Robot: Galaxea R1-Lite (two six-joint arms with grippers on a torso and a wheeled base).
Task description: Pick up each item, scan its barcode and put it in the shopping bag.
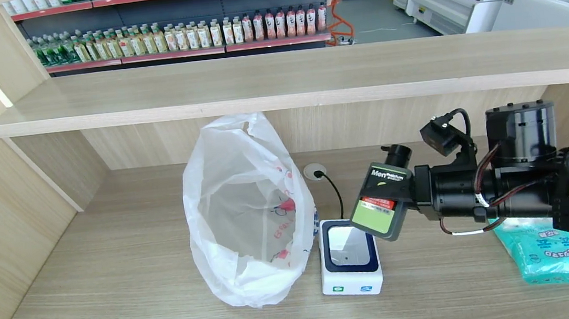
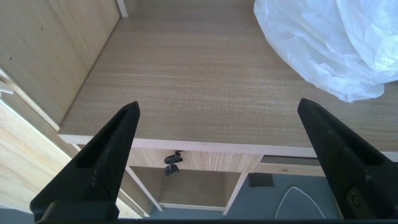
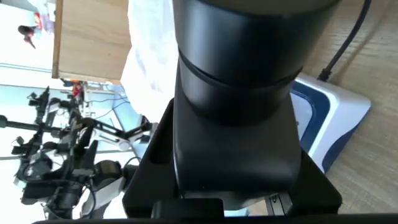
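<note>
Head view: wooden counter point(image 1: 117, 282) under a shelf, with 1 white bag point(image 1: 247, 211), 1 scanner point(image 1: 352, 279) just beside it and 1 teal packet point(image 1: 548, 253) at the right edge. The right gripper point(image 1: 414, 190) grasps 1 dark bottle point(image 1: 381, 202) above the scanner. Left wrist view: left gripper point(image 2: 217, 109) spread wide over the counter's front edge, well apart from the bag. Right wrist view: bottle over scanner.

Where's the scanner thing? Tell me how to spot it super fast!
Look at the wooden counter, then find the big white bag standing in its middle. The scanner sits right beside the bag, toward the teal packet. It is the only small white box, with a dark-framed glass top and a black cable.
</note>
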